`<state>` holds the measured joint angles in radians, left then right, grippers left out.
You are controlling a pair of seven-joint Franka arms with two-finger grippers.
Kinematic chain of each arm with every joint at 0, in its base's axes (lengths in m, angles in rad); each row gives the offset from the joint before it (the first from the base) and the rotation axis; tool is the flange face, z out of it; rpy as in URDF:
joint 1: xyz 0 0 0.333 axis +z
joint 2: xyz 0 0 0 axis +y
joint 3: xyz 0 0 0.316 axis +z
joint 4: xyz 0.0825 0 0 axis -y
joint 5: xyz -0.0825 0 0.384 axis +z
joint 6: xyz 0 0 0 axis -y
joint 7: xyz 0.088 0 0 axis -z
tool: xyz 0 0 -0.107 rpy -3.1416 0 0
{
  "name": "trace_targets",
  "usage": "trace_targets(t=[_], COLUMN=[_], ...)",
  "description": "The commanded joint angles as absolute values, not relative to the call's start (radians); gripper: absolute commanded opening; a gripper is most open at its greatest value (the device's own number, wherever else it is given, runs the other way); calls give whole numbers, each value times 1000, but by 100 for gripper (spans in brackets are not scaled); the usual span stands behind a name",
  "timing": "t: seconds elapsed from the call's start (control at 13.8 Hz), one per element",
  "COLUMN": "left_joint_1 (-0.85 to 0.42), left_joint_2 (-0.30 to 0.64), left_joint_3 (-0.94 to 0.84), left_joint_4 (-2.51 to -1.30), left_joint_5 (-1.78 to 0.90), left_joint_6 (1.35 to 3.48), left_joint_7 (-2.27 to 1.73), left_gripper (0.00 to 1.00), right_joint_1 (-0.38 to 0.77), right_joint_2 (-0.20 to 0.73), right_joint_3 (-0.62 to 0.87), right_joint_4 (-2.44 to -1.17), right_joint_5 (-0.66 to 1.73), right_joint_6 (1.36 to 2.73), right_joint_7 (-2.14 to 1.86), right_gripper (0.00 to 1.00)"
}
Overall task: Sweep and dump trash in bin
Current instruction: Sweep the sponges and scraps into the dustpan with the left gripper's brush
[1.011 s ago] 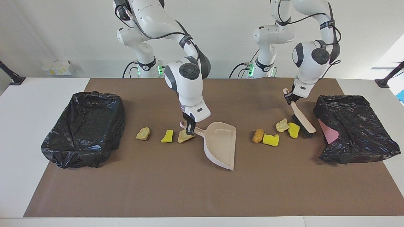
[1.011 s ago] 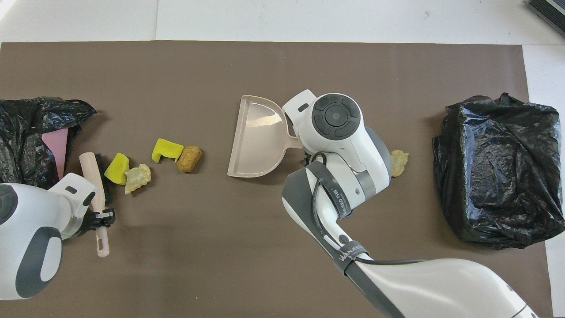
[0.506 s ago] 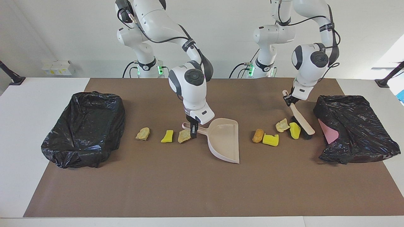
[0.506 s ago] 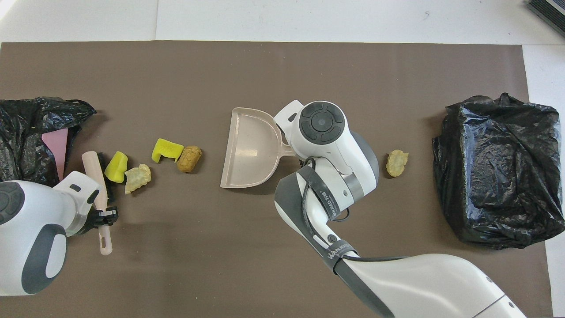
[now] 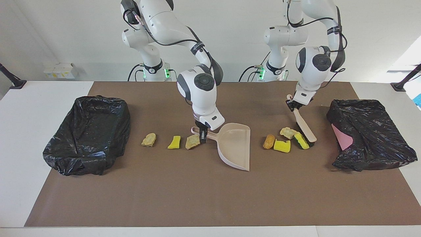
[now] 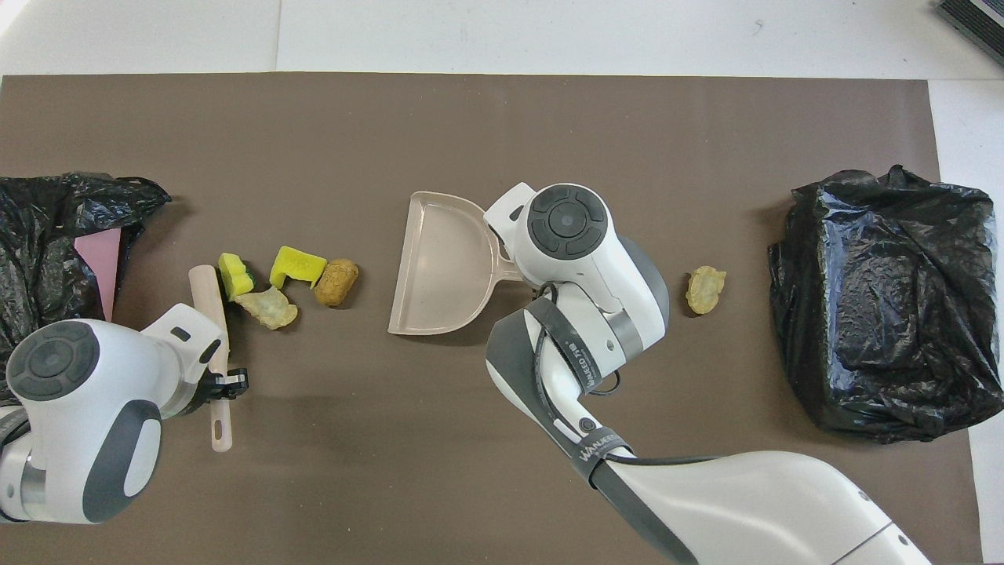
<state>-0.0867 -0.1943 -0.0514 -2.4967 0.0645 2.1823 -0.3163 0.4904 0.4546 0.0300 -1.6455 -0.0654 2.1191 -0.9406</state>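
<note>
Plainly, in the facing view the right gripper (image 5: pixel 202 135) was clamped on the handle of the beige plastic dustpan (image 5: pixel 235 148), whose flat lip lay on the brown mat (image 5: pixel 210 197) and whose mouth faced the left arm's end of the table, presumably so trash could be pushed straight in; the left gripper (image 5: pixel 290 104) was closed on the top of the beige-handled black-bristled brush (image 5: pixel 304 126), held slanted with its bristles down against a yellow sponge chunk (image 5: pixel 301 141); beside that lay a pale beige lump (image 5: pixel 288 132), a second yellow sponge piece (image 5: pixel 282 145) and an orange-brown bread-like lump (image 5: pixel 268 141), bunched between brush and pan; three more bits, a beige lump (image 5: pixel 192 142), a yellow chunk (image 5: pixel 174 142) and another beige lump (image 5: pixel 149 139), lay in a row between the pan's handle and the open black-lined bin (image 5: pixel 87 133); a second black-bagged bin (image 5: pixel 371 135) sat at the left arm's end.

Overhead, the right arm's wrist hid two of those three bits, leaving only one beige lump (image 6: pixel 705 289) visible; this view did show the pan's empty inside, the gap between its lip and the bread-like lump (image 6: pixel 336 282), and the brush handle's hanging hole.
</note>
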Motion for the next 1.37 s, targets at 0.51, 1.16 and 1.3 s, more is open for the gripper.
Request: trace_targets(t=[0.51, 1.16, 1.3], left_joint_1=[-211, -247, -247], left_joint_2=[-49, -38, -38], left_joint_3=[-43, -43, -43], left_joint_4=[-2336, -2319, -2319], left_joint_5=[-15, -15, -15], left_joint_6=[2157, 2143, 2148], left_joint_7=[-350, -348, -348], left_gripper=[0, 0, 0], right_joint_1=[479, 480, 479], right_joint_2=[433, 433, 431], right_joint_3=[46, 49, 51], right_joint_4=[-1631, -1634, -1643], right_joint_5=[-55, -55, -52], right_joint_6=[2063, 2065, 2079], right_joint_7=[-977, -982, -983], right_gripper=[35, 42, 43])
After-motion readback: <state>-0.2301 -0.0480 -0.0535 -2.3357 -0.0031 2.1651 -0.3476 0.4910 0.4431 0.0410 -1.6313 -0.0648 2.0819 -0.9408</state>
